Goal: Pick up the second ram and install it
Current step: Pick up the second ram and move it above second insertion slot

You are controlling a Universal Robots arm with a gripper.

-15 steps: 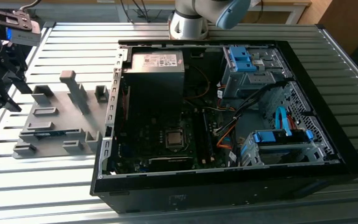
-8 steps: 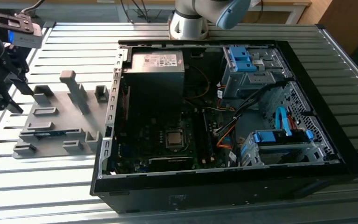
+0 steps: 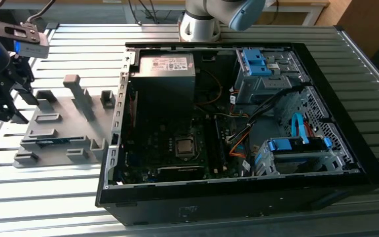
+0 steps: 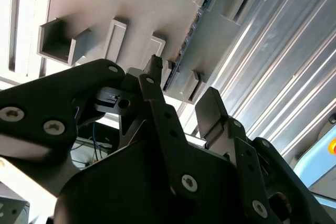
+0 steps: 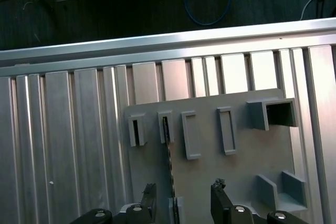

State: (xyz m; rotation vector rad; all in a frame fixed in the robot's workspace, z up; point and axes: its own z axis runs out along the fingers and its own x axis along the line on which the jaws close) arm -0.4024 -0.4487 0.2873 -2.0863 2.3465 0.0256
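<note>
The second ram (image 5: 168,156), a thin blue-green stick seen edge-on, stands in a slot of the grey holder block (image 5: 231,171). It shows in the exterior view as a dark strip (image 3: 55,140) low in the holder block (image 3: 64,123). My gripper (image 5: 184,190) is open, and in the first wrist view the stick runs between its two black fingertips (image 5: 149,191), nearer one of them and touching neither. The second wrist view shows the ram (image 4: 191,30) just beyond the open gripper (image 4: 181,90). In the exterior view the gripper (image 3: 2,101) hangs at the left, above the holder's far-left side.
An open black computer case (image 3: 242,187) lies at the exterior view's right of the holder, with its motherboard (image 3: 176,148), power supply (image 3: 166,66) and blue drive bays (image 3: 288,145) exposed. Everything rests on a ribbed metal table (image 3: 45,187). The arm's base (image 3: 199,24) stands behind the case.
</note>
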